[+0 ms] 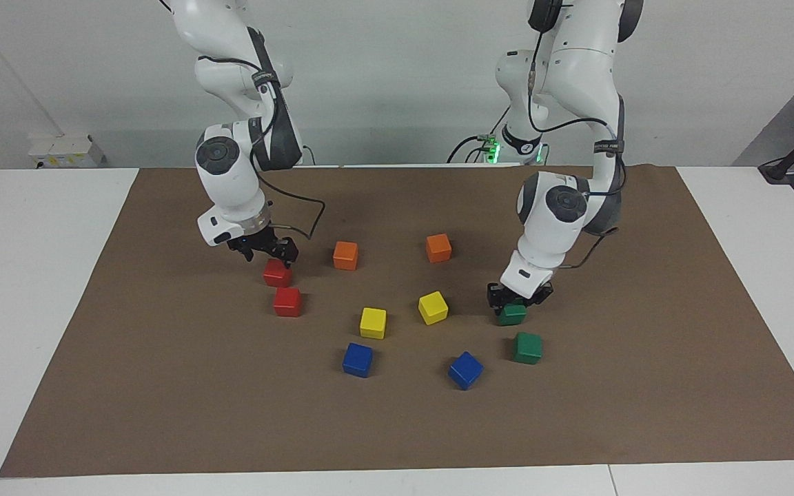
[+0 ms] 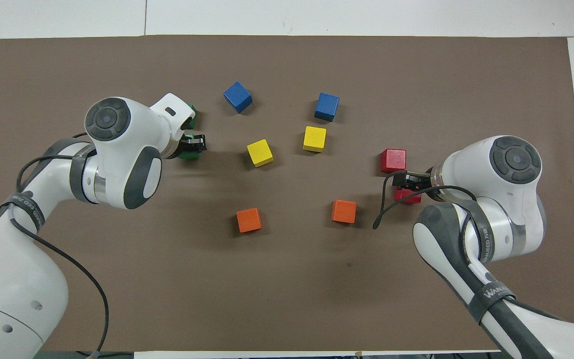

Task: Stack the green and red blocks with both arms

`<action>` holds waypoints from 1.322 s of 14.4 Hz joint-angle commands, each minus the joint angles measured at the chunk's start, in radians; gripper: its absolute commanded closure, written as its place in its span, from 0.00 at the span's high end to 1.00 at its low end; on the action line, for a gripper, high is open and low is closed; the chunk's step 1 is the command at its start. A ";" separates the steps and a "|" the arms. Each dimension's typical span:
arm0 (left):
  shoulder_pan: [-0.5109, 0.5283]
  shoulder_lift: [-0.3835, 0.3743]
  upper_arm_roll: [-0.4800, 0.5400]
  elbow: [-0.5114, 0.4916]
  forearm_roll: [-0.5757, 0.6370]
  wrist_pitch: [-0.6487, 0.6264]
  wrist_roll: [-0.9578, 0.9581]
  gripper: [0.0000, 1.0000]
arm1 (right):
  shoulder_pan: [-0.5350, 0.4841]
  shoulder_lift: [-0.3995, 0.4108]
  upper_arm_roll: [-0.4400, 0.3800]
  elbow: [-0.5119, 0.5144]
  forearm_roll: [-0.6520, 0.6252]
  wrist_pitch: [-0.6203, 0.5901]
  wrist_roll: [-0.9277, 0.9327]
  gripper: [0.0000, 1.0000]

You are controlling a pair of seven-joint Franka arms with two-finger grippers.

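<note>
Two dark green blocks lie toward the left arm's end of the brown mat. My left gripper (image 1: 515, 297) (image 2: 193, 145) is shut on the green block nearer to the robots (image 1: 511, 315) (image 2: 189, 153), which sits low at the mat. The other green block (image 1: 527, 347) (image 2: 192, 117) lies just farther out, half covered by the wrist in the overhead view. Two red blocks lie toward the right arm's end. My right gripper (image 1: 269, 253) (image 2: 400, 180) hangs open just over the nearer red block (image 1: 277, 274) (image 2: 408, 196). The second red block (image 1: 287, 301) (image 2: 393, 160) is beside it, farther out.
Between the two arms lie two orange cubes (image 1: 345, 255) (image 1: 438, 247), two yellow cubes (image 1: 373, 322) (image 1: 433, 307) and two blue cubes (image 1: 358, 359) (image 1: 465, 370). The brown mat (image 1: 611, 413) covers a white table.
</note>
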 commanded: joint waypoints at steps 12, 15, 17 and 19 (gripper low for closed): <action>0.481 -0.128 0.003 -0.058 0.017 -0.055 0.445 0.00 | 0.018 0.052 0.001 -0.053 0.010 0.158 0.025 0.82; 0.515 -0.055 0.002 -0.061 0.017 0.015 0.522 0.00 | 0.017 0.052 0.000 -0.052 0.010 0.153 0.021 0.10; 0.518 -0.027 0.003 -0.061 0.017 0.040 0.527 0.00 | 0.010 0.050 0.000 -0.038 0.010 0.135 0.021 0.05; 0.510 -0.023 0.003 -0.060 0.021 0.043 0.583 0.00 | -0.008 0.047 -0.002 0.025 0.009 0.043 -0.013 0.05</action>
